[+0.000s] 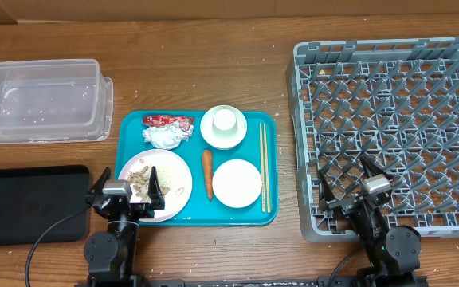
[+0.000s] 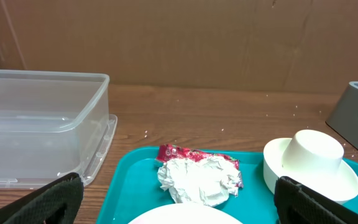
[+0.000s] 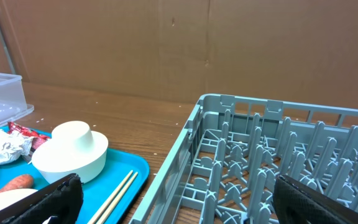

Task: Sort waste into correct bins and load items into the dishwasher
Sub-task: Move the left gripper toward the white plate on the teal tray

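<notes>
- Hovering over the plate [image 1: 179, 166] of scraps [image 1: 143, 178], the left gripper [image 1: 131, 180] gapes wide and empty.
- The right gripper [image 1: 347, 177], equally wide and empty, sits above the near corner of the grey rack [image 1: 389, 119].
- Wrapper [image 1: 168, 121], tissue [image 1: 165, 137] and carrot [image 1: 207, 174] lie on the teal tray [image 1: 127, 127].

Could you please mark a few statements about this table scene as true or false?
1. The dish rack holds no tableware. True.
2. The carrot lies in the dish rack. False: it lies on the teal tray, between the plate and the small dish.
3. The tissue lies against the red wrapper. True.
4. Both the left gripper and the right gripper are shut. False: both stand open and empty.
5. The chopsticks lie along the tray's left side. False: they lie along its right side.
</notes>
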